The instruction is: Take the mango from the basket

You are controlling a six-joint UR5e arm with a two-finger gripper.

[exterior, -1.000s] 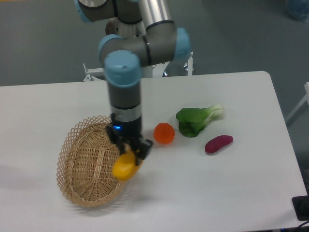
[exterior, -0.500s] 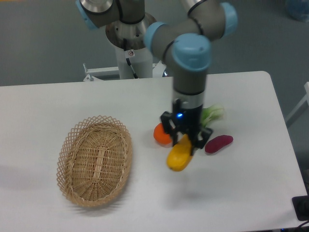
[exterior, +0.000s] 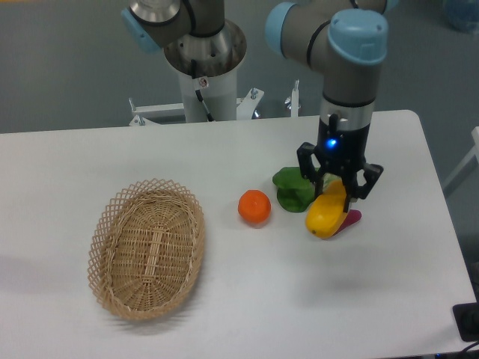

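One mango (exterior: 326, 215) hangs in the air on the right side of the table, clamped between the two fingers of the gripper (exterior: 339, 188). It sits just below the fingertips, held by its upper end, so most of the yellow body sticks out underneath. Its long axis is tilted: the upper end points up and to the right into the jaws, the lower, fatter end points down and to the left, toward the near side of the table. The fingers straddle it across its short width and look closed firmly on it, though how much of the fruit lies inside the grip is hidden by the fingers themselves.

Just behind and below the mango, a sliver of the purple sweet potato (exterior: 350, 219) peeks out at its right edge, and the green leafy vegetable (exterior: 290, 188) lies just to its left, partly behind the gripper. Whether the mango's lower end touches either one I cannot tell from this angle; a soft shadow on the table below suggests it is lifted clear. The orange (exterior: 254, 206) rests further left, well apart.

The basket (exterior: 112, 247) stands far off on the left, holding no fruit, so the picking-up looks done. Any next move, I'd judge, depends on that downward-left tilt, since the low end would meet a surface first.
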